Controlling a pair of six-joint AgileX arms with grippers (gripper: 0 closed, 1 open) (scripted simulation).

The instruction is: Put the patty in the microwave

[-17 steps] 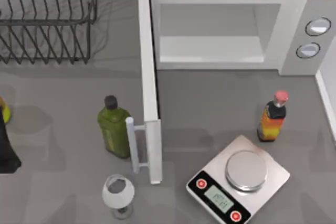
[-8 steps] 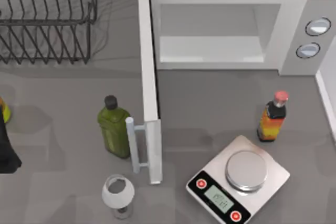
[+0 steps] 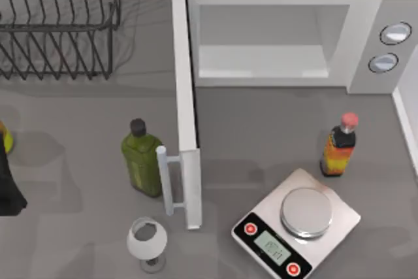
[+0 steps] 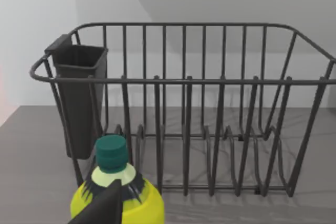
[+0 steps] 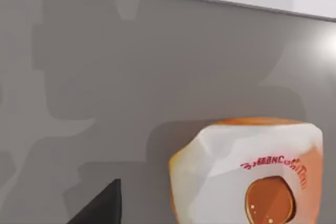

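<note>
Quick status: we're at the very start of this one, the reach-for-the-patty step. The microwave (image 3: 366,37) is ready, with its door (image 3: 186,129) swung wide out over the bench (image 3: 261,129) and nothing in the pale cavity.

The right wrist view has a glossy rounded lump with orange-brown edges and some red lettering, which we take for the patty (image 5: 247,171). It's sitting on the bench just beside the right claw (image 5: 100,205), not touching it. Honestly, we can't tell whether that claw is wide or narrow, since just a dark tip pokes into that view.

The left arm (image 3: 8,187) is parked at the bench's left edge. The left claw (image 4: 102,205) is right over a yellow bottle (image 4: 118,198) and faces the dish rack (image 4: 184,129). We can't tell its state either.

As we see it, the next move is to centre the right claw over the patty, close on it and lift. Then it carries the patty past the scale (image 3: 297,223) and the orange-and-yellow bottle (image 3: 339,145), which both stand in front of the opening. That bottle looks tippy, so we'd go in high.
</note>
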